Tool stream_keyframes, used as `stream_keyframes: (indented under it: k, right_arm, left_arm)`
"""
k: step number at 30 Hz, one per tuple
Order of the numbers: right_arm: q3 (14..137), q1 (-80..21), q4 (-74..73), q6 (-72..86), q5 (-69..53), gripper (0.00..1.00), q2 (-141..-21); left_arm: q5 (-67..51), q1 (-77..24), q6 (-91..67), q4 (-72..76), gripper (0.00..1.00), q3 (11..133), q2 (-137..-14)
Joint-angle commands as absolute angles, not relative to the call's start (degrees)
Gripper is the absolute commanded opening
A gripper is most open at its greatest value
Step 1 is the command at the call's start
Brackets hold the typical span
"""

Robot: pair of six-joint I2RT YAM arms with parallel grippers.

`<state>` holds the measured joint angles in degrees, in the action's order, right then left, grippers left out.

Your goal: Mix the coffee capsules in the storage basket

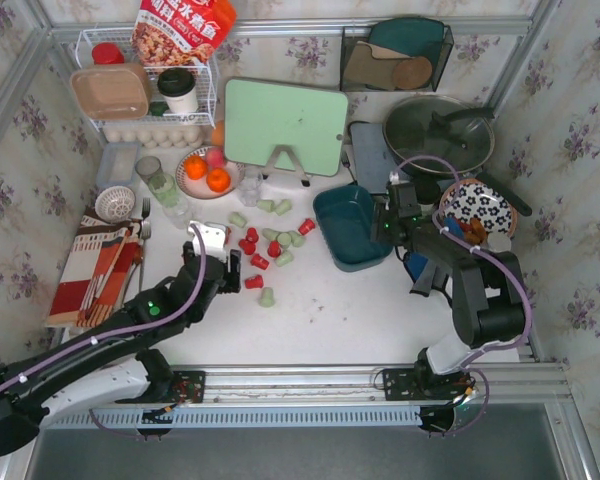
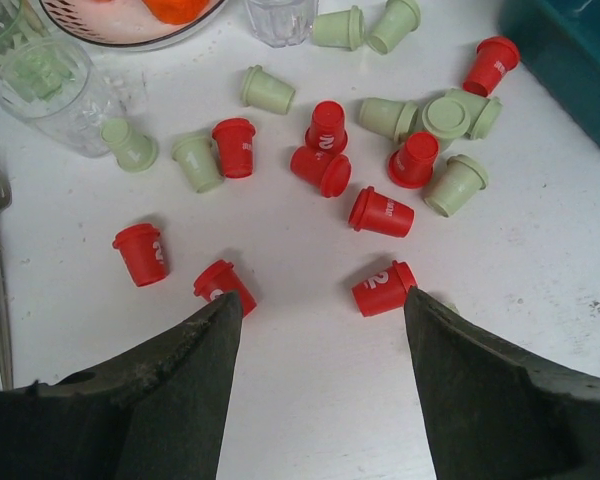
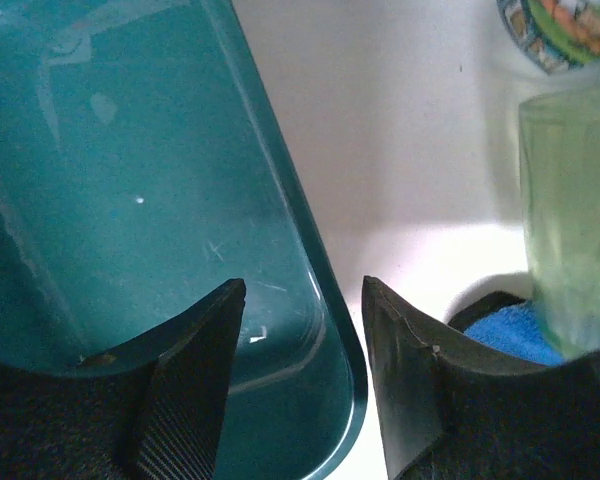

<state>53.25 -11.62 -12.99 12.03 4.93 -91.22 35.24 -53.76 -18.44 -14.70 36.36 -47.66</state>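
The coffee capsules (image 2: 380, 212), red and pale green, lie scattered on the white table (image 1: 320, 310) beside the teal storage basket (image 1: 345, 225), which looks empty. We judge the task barely begun, since no capsule is in the basket yet. The left gripper (image 2: 320, 300) hovers over the capsules, fingers spread, holding nothing. The right gripper (image 3: 305, 285) straddles the basket's rim, fingers apart, not pinching it.

Red and pale green capsules (image 2: 381, 212), small tapered cups, lie scattered on the white surface. Most are tipped on their sides, a few stand on end, and several touch in a loose cluster. The basket (image 1: 352, 228), a shallow dark teal tub with rounded corners, sits just right of the scatter.
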Motion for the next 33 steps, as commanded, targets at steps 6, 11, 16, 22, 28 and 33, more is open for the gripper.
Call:
stream_keyframes:
  k: [6,11,16,22,28,33]
  right_arm:
    - [45.75,-11.84,-4.15,18.54,3.94,0.55,-87.35]
    - [45.22,-11.81,-2.22,17.09,7.43,0.48,-85.63]
    - [45.99,-11.95,3.41,14.34,3.44,0.31,-88.21]
    - [50.08,-12.25,6.06,10.09,5.91,0.20,-94.92]
    - [56.63,-13.05,4.48,3.32,7.58,0.18,-100.57]
    - [61.52,-13.23,-0.28,0.80,15.10,0.35,-103.40]
  left_arm:
    - [35.52,-53.79,-17.21,-10.82,0.69,37.73,-53.86]
    - [34.69,-53.79,-17.64,-10.48,0.69,38.63,-56.84]
    - [34.67,-53.79,-17.49,-11.89,0.69,40.91,-60.19]
    - [34.80,-53.79,-18.55,-14.55,0.69,42.88,-62.20]
    - [35.76,-53.75,-19.17,-15.91,0.69,43.33,-62.57]
    - [36.21,-53.79,-18.69,-16.40,0.69,44.44,-62.93]
